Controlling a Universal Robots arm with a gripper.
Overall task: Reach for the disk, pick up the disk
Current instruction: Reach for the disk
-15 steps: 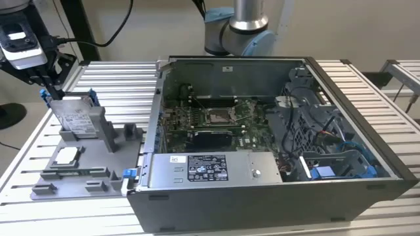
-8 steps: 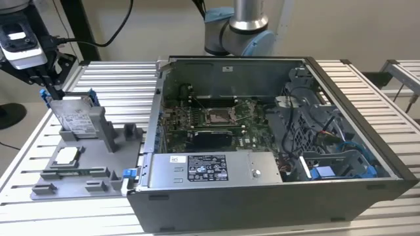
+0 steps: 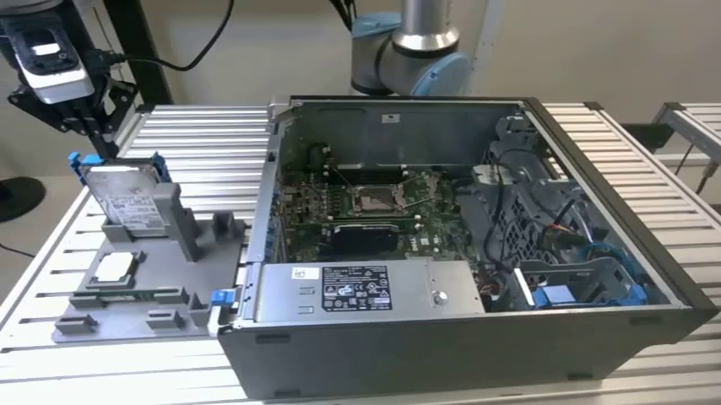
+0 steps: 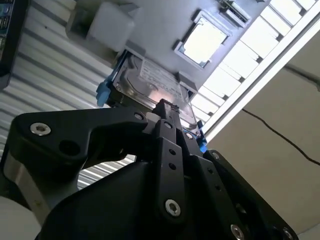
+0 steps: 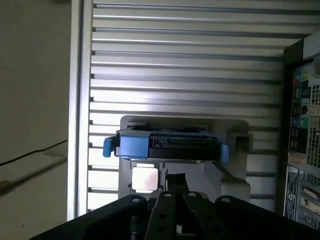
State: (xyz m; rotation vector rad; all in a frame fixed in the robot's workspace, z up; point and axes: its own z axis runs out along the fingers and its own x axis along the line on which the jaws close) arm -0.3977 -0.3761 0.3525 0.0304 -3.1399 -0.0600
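computer case [image 3: 451, 346] is noted at the near edge of the slatted table [image 3: 192, 135]. beside it, a chip [image 3: 115, 268] lies flat mid-way along the grey holder [image 3: 124, 319]. the disk [image 3: 124, 198] is propped tilted at the holder's far left corner. the gripper [image 3: 105, 146] is held just above the disk's top edge, fingers pressed together, nothing pinched.

My gripper [image 3: 105, 152] is cut by the exterior view's top edge. The holder [image 3: 169, 209] hides the lower disk [image 3: 120, 191]. In the second wrist view my gripper covers its near edge. The label [image 3: 135, 207] is too small to read.
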